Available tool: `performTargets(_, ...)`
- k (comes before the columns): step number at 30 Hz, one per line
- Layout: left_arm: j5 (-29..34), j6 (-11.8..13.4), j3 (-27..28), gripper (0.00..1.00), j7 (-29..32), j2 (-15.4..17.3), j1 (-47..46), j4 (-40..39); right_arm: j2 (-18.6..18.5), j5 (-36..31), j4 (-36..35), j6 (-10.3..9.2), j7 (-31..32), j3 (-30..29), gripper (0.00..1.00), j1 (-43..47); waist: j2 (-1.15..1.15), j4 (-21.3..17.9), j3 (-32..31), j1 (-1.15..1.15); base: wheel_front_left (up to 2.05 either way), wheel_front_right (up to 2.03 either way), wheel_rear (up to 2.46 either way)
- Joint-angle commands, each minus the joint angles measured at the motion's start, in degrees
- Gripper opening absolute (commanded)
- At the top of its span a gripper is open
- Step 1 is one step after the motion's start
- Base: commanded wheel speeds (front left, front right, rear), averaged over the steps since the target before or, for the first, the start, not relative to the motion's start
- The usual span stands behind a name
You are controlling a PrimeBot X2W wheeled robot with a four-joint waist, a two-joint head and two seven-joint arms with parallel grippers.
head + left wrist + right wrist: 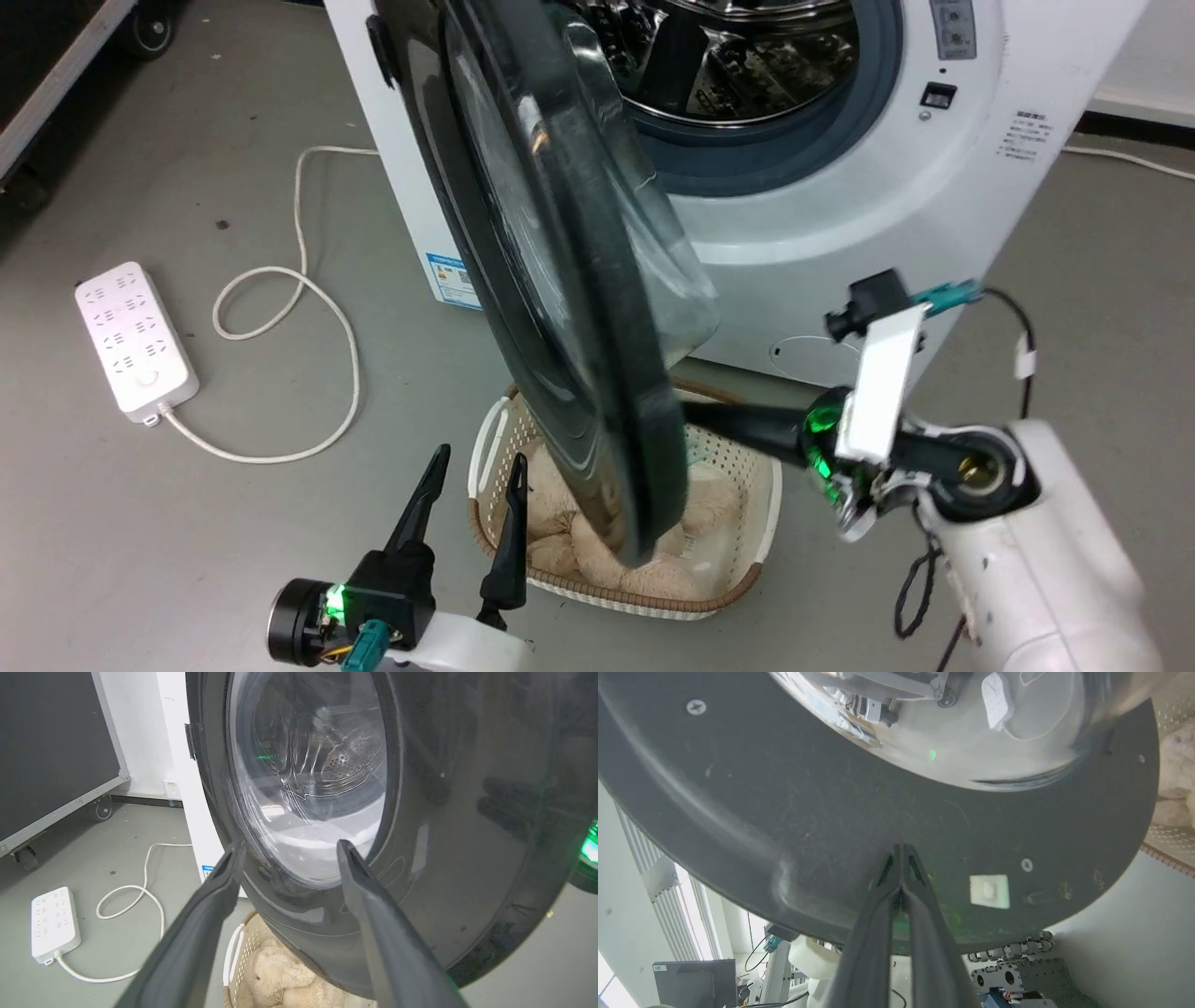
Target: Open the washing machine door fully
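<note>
The washing machine door (560,280) stood half-open, edge-on above the laundry basket (738,583). The right gripper (901,851), fingers pinched together on nothing, met its inner face, seemingly to push it wider; the left gripper (478,455) hovered spread outside.

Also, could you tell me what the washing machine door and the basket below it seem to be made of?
The washing machine door: likely glossy black plastic, by its reflections, around a clear, glass-like bowl. The basket: apparently white perforated plastic, brown woven-looking rim.
</note>
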Motion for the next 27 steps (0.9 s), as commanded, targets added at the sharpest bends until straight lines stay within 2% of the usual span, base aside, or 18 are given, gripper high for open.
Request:
performTargets(1, -0.3, -0.1, -0.2, 1.0, 0.2, 0.4, 0.7, -0.1, 0.2, 1.4, -0.9, 0.06, -0.8, 2.0, 0.0, 1.9, 0.0, 0.4, -0.3, 0.01, 0.0, 0.0, 0.0)
performTargets(5, -0.7, -0.1, -0.3, 1.0, 0.4, 0.6, 1.1, -0.3, 0.2, 2.4, -2.2, 0.06, -2.8, 5.0, 0.0, 3.4, 0.0, 0.6, -0.7, 0.01, 0.0, 0.0, 0.0)
performTargets(9, -1.3, 0.0, 0.0, 1.0, 0.5, 0.9, 1.4, -0.2, 0.2, 2.2, -2.7, 0.06, -5.1, 5.3, 0.0, 4.4, 0.0, -0.2, -1.6, 0.01, 0.0, 0.0, 0.0)
performTargets(10, -1.5, 0.0, 0.2, 1.0, 0.5, 0.9, 1.5, -0.2, 0.1, 1.0, -2.9, 0.06, -6.3, 4.8, 0.21, 4.5, 0.0, -0.6, -1.9, 0.01, 0.0, 0.0, 0.0)
performTargets(11, -1.7, 0.0, 0.3, 1.0, 0.4, 1.0, 1.5, -0.1, -0.2, -0.3, -3.4, 0.06, -7.8, 4.1, 1.0, 4.7, 0.0, -1.0, -2.3, 0.01, 0.0, 0.0, 0.0)
performTargets(15, -2.4, 0.1, 1.2, 1.0, 0.3, 1.4, 1.1, 0.1, -3.5, -9.3, -9.3, 0.06, -18.4, 1.0, 1.0, 5.1, 0.0, -2.9, -3.4, 0.01, 0.0, 0.0, 0.0)
performTargets(18, -3.5, 0.1, 2.3, 1.0, 0.2, 1.5, 0.9, 0.2, -8.6, -21.2, -16.7, 0.06, -31.9, 1.2, 1.0, 6.2, 0.0, -4.5, -4.3, 0.01, 0.0, 0.0, 0.0)
performTargets(22, -4.8, 0.1, 3.7, 1.0, 0.1, 2.1, 0.8, 0.1, -14.2, -35.3, -20.8, 0.06, -46.9, 1.5, 1.0, 11.1, 0.0, -6.5, -5.6, 0.01, 0.0, 0.0, 0.0)
performTargets(24, -5.0, 0.1, 4.2, 1.0, 0.1, 2.7, 1.0, 0.0, -16.1, -41.8, -21.9, 0.06, -52.5, 0.8, 1.0, 13.4, 0.0, -7.5, -6.0, 0.01, 0.0, 0.0, 0.0)
performTargets(26, -5.2, 0.2, 4.7, 1.0, 0.2, 3.3, 1.4, -0.1, -16.3, -47.8, -22.9, 0.06, -57.2, -0.6, 1.0, 16.0, 0.0, -8.5, -6.5, 0.01, 0.0, 0.0, 0.0)
performTargets(27, -5.2, 0.2, 4.7, 1.0, 0.2, 3.3, 1.4, -0.1, -16.3, -47.8, -22.9, 0.06, -57.2, -0.6, 1.0, 16.0, 0.0, -8.5, -6.5, 0.01, 0.0, 0.0, 0.0)
